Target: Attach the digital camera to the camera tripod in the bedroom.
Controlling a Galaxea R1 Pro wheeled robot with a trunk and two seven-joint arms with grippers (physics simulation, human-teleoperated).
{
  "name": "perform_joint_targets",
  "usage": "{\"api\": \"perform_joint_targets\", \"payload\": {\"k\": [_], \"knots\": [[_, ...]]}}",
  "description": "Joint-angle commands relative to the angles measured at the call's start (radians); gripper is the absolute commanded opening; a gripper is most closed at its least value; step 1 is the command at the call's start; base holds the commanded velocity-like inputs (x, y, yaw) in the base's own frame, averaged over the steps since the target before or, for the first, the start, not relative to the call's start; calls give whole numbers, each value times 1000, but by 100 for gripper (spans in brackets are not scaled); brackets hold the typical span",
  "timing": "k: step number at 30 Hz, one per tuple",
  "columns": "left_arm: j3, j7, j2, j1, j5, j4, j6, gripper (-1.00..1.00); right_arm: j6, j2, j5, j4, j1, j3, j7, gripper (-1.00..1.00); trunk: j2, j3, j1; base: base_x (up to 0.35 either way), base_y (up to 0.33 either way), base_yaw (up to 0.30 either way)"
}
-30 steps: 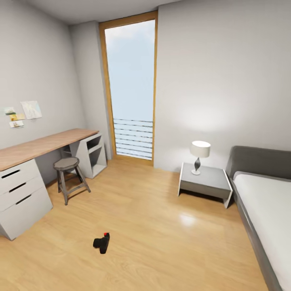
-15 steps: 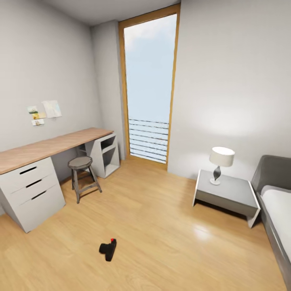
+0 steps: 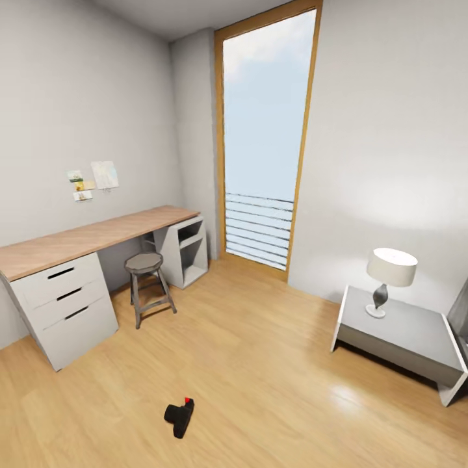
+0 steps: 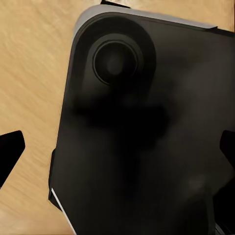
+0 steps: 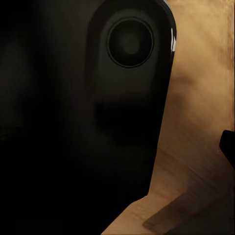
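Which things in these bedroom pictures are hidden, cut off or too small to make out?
- Grey bed: head view, cut off by the right edge.
- Small paper notes on the wall: head view, too small to read.
- Small black digital camera with a red button: head view, lens side too small to tell.

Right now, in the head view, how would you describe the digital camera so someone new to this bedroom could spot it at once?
Start at the tall wood-framed window and the long wood-topped desk along the left wall, then look down to the open wood floor in the foreground. The digital camera lies there alone, nearer than the grey round-seated stool. It is small and black with a red button, the one dark thing on the pale boards.
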Motion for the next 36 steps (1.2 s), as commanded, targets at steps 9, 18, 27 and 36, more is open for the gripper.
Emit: {"api": "perform_joint_targets", "payload": {"k": [9, 18, 27, 36], "knots": [[4, 0, 0, 0, 4, -1, -2, 100, -1, -5, 6, -1, 0, 3, 0, 100, 0, -1, 1, 296, -121, 14], [4, 0, 0, 0, 4, -1, -2, 100, -1, -6, 6, 0, 0, 3, 0, 100, 0, -1, 1, 296, -121, 1], [4, 0, 0, 0, 4, -1, -2, 100, -3, -6, 6, -1, 0, 3, 0, 100, 0, -1, 1, 296, -121, 0], [4, 0, 3, 0, 4, -1, -3, 100, -2, -6, 6, -1, 0, 3, 0, 100, 0, -1, 1, 300, -101, 0]]}}
